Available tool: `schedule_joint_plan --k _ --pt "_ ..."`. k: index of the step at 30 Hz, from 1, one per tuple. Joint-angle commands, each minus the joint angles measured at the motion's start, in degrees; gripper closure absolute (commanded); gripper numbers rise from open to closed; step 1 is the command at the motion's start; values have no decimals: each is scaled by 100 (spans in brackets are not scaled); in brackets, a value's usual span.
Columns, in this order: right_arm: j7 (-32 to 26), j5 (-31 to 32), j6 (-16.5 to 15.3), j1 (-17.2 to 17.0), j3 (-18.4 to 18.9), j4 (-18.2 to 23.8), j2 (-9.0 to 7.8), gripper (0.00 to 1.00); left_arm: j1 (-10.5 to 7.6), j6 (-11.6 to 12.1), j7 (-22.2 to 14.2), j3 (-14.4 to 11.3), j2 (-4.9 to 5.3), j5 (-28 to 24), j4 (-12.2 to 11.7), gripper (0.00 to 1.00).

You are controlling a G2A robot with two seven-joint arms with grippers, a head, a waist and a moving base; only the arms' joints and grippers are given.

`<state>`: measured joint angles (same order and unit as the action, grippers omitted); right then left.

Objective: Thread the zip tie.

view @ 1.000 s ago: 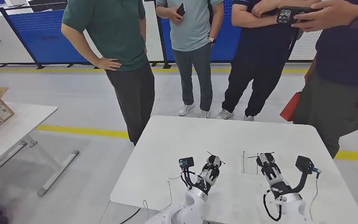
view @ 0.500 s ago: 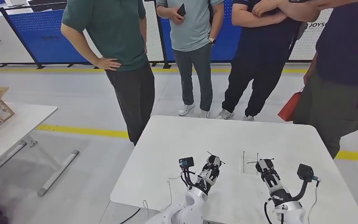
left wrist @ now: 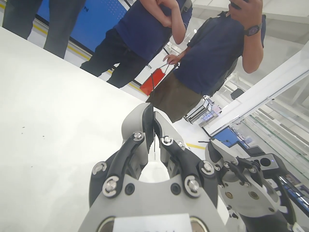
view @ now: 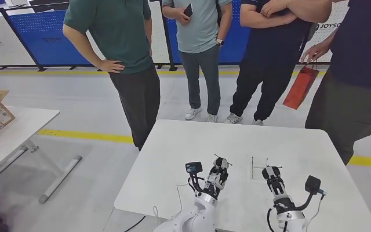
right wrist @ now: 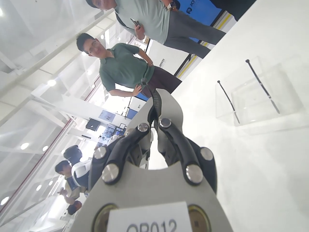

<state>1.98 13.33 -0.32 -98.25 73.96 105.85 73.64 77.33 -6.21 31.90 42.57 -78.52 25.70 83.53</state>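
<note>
My left gripper [left wrist: 152, 112] is shut on a thin black zip tie [left wrist: 152, 88] whose strap sticks out past the fingertips. In the top view this gripper [view: 221, 164] is held over the near middle of the white table [view: 191, 145]. My right gripper [right wrist: 157, 95] is shut on another black zip tie [right wrist: 149, 86], with the tie's head just beyond the tips. From above, the right gripper [view: 268, 171] is about a hand's width to the right of the left one. Their tips are apart.
A clear plastic stand [right wrist: 284, 112] holds two more black zip ties [right wrist: 227, 97] lying flat, just beyond my right gripper; the stand [view: 259, 168] lies between the two arms. Several people stand along the table's far edge [view: 232, 122].
My right arm has lowered slightly, still gripping its tie. The left arm has hardly moved.
</note>
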Motion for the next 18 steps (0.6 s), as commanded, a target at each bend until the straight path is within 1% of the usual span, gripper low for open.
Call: schedule_joint_plan --k 1,10,12,14,16,18 --pt "-9 6 15 3 -3 -1 0 100 -16 -2 -57 -16 -21 -25 -47 100" --pt "-9 6 15 3 -3 -1 0 100 -11 13 -80 -15 -21 -38 -44 100" --pt "-9 6 15 3 -3 -1 0 100 12 224 -193 59 -16 -142 -9 100" --pt "-9 6 15 3 -3 -1 0 100 44 381 -250 101 -10 -156 21 100" --pt "-9 6 15 3 -3 -1 0 100 82 549 -366 180 11 -144 98 100" --pt "-9 6 15 3 -3 -1 0 100 125 570 -411 234 37 53 124 100"
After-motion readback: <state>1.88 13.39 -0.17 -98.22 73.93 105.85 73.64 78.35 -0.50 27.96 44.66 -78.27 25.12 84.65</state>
